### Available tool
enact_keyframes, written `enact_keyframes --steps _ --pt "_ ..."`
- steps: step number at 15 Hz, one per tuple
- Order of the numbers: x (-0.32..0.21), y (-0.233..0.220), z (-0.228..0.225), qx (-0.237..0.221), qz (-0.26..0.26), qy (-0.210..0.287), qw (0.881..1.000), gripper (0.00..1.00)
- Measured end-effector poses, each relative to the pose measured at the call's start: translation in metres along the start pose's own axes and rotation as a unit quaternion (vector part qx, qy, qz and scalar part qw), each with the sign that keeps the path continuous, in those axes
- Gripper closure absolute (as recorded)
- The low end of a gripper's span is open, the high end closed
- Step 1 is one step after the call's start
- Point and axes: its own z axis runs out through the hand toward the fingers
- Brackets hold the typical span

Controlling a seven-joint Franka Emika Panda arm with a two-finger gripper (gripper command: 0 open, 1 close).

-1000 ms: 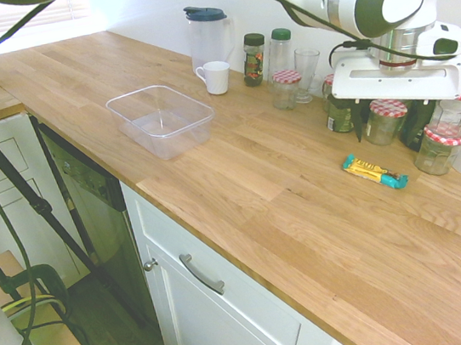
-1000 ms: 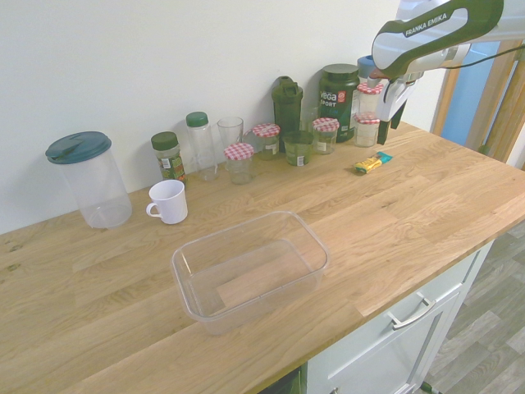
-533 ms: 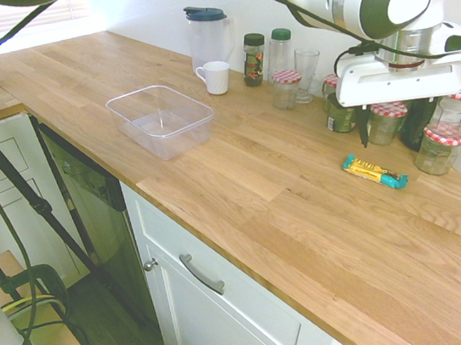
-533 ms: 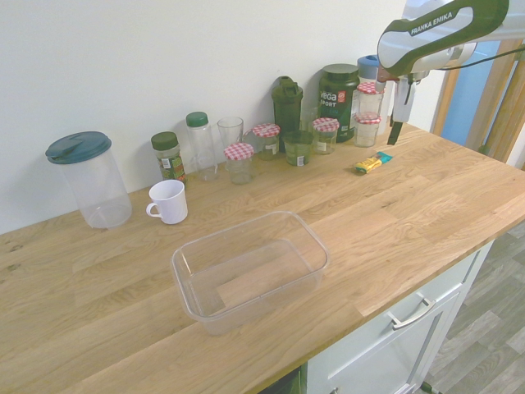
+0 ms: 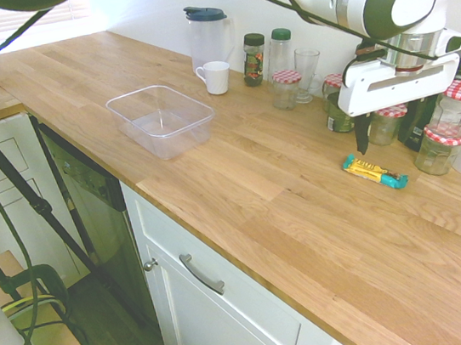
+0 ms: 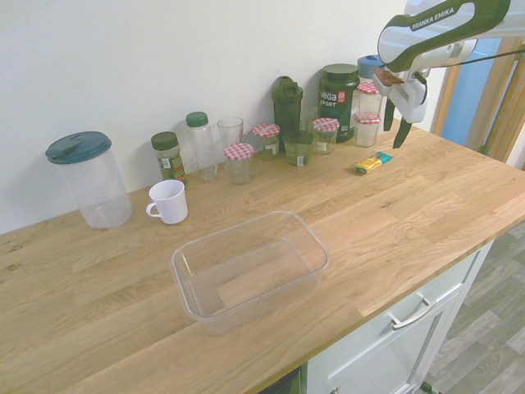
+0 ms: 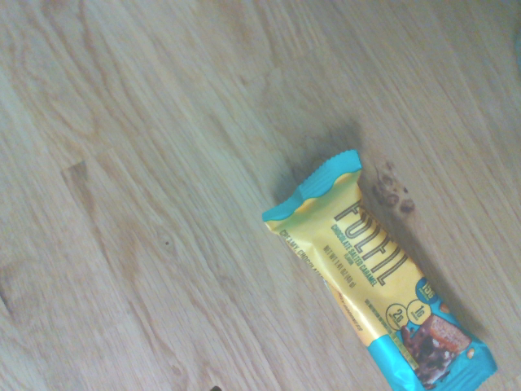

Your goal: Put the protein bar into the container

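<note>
The protein bar, yellow with teal ends, lies flat on the wooden counter near the jars. It fills the lower right of the wrist view as the bar, print sideways. My gripper hangs open a short way above the bar, slightly to the wall side, with nothing between its dark fingers. The container, a clear shallow tub, stands empty far along the counter, close to its front edge.
Jars with red-checked lids and a dark tub crowd the wall just behind the bar. A clear pitcher, a white mug, bottles and a glass line the wall further along. The counter's front edge drops to cabinets.
The gripper has turned about its wrist. Its fingers stay open. The bar and the container have not moved.
</note>
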Motion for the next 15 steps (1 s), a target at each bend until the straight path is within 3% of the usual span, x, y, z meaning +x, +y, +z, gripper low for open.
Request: enact_keyframes --steps 3,5,9,15 --pt "0.005 0.003 0.006 -0.004 -0.022 -0.002 1.0 0.0" --pt "0.008 0.0 0.003 -0.001 -0.062 -0.001 0.998 0.0" --pt "0.011 -0.003 0.007 0.027 -0.153 -0.021 0.988 0.0" --pt "0.015 -0.003 0.004 0.034 -0.218 -0.02 0.975 0.0"
